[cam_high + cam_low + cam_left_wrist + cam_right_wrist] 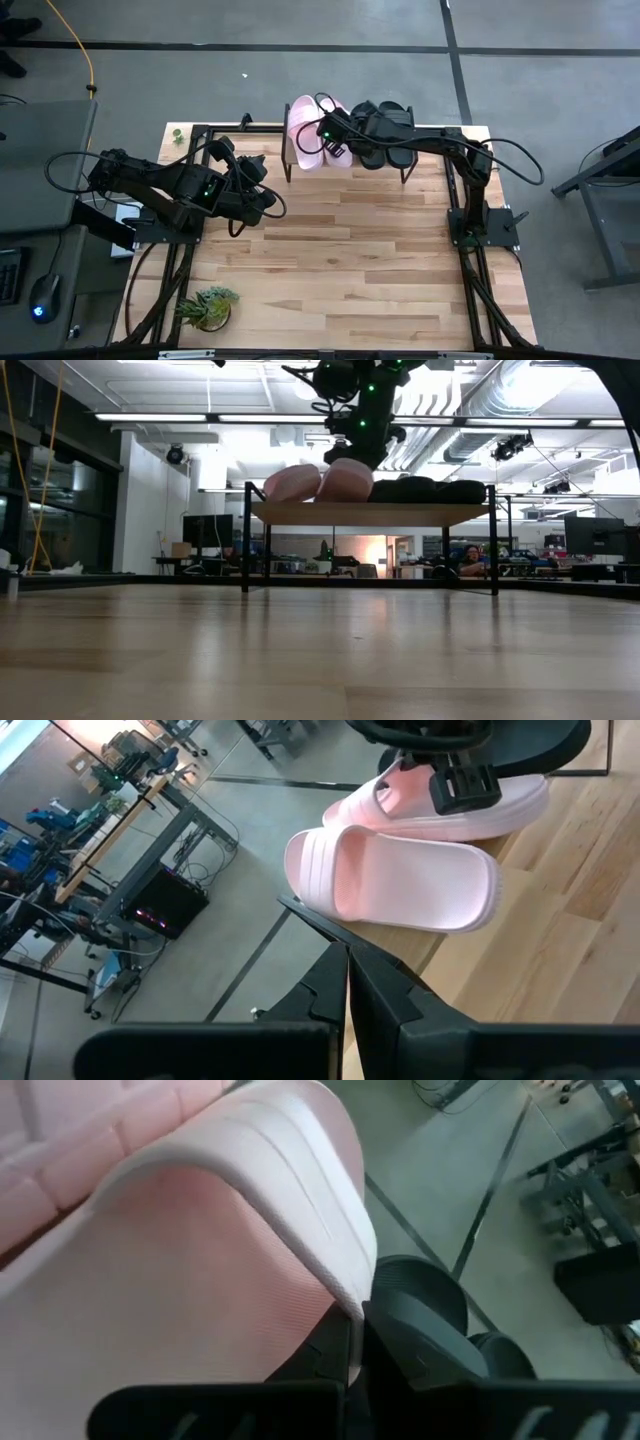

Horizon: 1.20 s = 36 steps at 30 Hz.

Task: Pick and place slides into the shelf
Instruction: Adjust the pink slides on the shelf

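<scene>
The right gripper [335, 133] was over the low light-wood shelf with black metal legs [370, 513], its fingers closed on the strap of the second light pink slide [450, 800]. The first pink slide [395, 878] lay just beside it, with two matte black slides [385, 135] on the fingers' far side. The left gripper [262, 195] waited well apart, fingers closed together and empty.

pink slides [305, 130] | black slides [385, 128] | light wood shelf [370, 513]
</scene>
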Tool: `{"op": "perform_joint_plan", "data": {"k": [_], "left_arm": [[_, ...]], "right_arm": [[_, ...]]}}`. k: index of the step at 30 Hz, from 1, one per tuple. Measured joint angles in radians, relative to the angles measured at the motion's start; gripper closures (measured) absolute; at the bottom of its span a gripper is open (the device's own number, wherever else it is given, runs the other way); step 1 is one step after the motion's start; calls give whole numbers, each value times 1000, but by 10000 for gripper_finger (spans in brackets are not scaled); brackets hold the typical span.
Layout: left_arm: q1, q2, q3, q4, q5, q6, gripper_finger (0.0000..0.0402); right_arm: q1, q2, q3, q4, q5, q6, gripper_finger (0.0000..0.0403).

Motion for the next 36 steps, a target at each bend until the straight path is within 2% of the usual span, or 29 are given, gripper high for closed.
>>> {"op": "perform_joint_plan", "data": {"k": [7,14,18,21,24,30,36], "left_arm": [[0,0,0,1,0,0,396],[0,0,0,1,0,0,396],[0,0,0,0,0,3,396],[0,0,0,0,-1,11,396],[0,0,0,-3,-1,11,396],[0,0,0,-4,-3,11,396],[0,0,0,-4,-3,23,396]], "right_arm": [[2,4,0,16,-3,-26,386],[2,-5,0,50,-15,-89,300],[2,-37,0,57,-91,-120,254],[2,-59,0,98,-150,-165,236],[-5,-77,0,171,-240,-216,233],[-54,-81,0,299,-550,-210,255],[-103,-77,0,345,-655,-200,280]]}}
